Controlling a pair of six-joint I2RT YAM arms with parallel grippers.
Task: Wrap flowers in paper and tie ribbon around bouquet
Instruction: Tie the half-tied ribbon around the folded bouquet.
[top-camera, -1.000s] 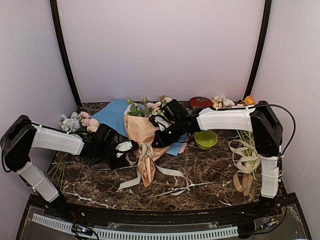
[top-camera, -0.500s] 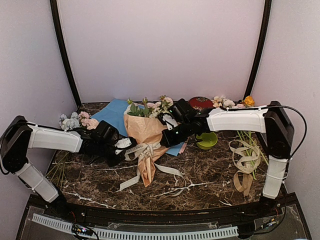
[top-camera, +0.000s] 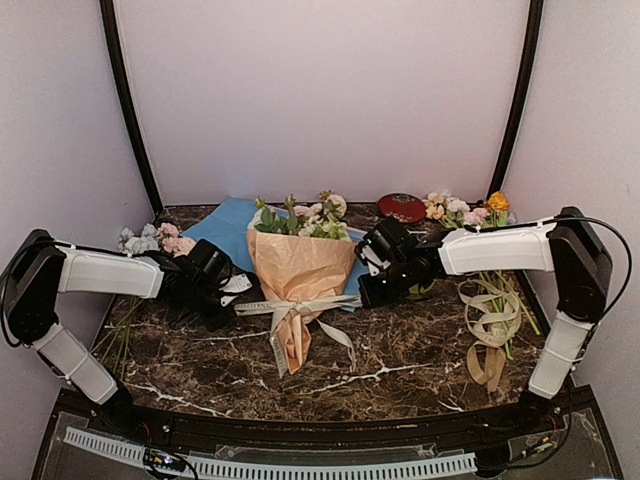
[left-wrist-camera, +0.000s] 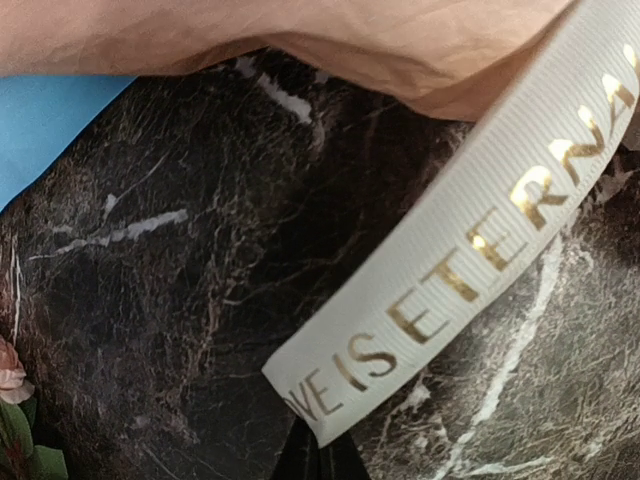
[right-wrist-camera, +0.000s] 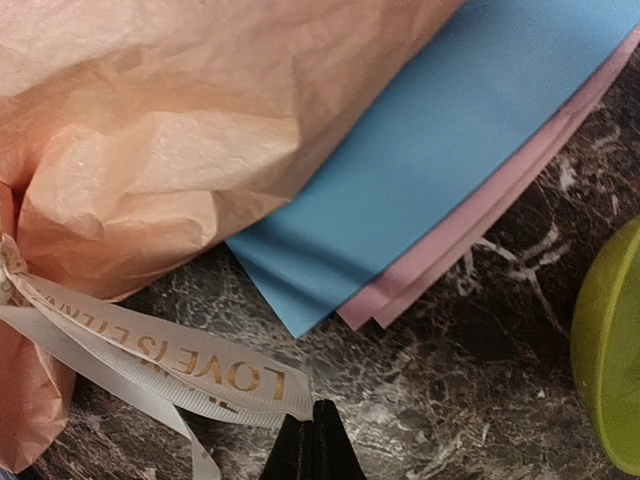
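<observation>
Tightening of the ribbon (top-camera: 300, 305) around the bouquet (top-camera: 298, 275), judged to be the step in hand, late in the task. Nearest the arms, the pointed tip of the paper (top-camera: 293, 345) cone and two loose ribbon tails are laid on the dark marble counter (top-camera: 420, 360). Just beyond, the ribbon is gathered at the cone's narrow neck; whether it is knotted or only crossed cannot be told. One printed loop is run left and one right, and each is pinched: the left fingers (left-wrist-camera: 300, 465) are clamped together on the left loop, the right fingers (right-wrist-camera: 300, 445) on the right loop, at the very tip in both wrist views. So little ribbon is held that a slip is judged likely. The pull is best made evenly, outward and low along the counter, so that the neck is cinched without the cone being dragged sideways or the thin paper torn. Farther on, the flowers (top-camera: 305, 218) are shown at the cone's wide mouth. Around the work:

- a coil of spare ribbon (top-camera: 488, 325) to the right, well apart
- a green bowl (right-wrist-camera: 612, 350) close to the right arm (top-camera: 495, 248), which might be knocked on an outward pull
- blue and pink sheets (right-wrist-camera: 440, 170) under the cone
- a blue-bloomed bunch (top-camera: 150, 243) behind the left arm (top-camera: 105, 272)
- an orange-bloomed bunch (top-camera: 465, 208) and a red dish (top-camera: 400, 206) at the back wall
</observation>
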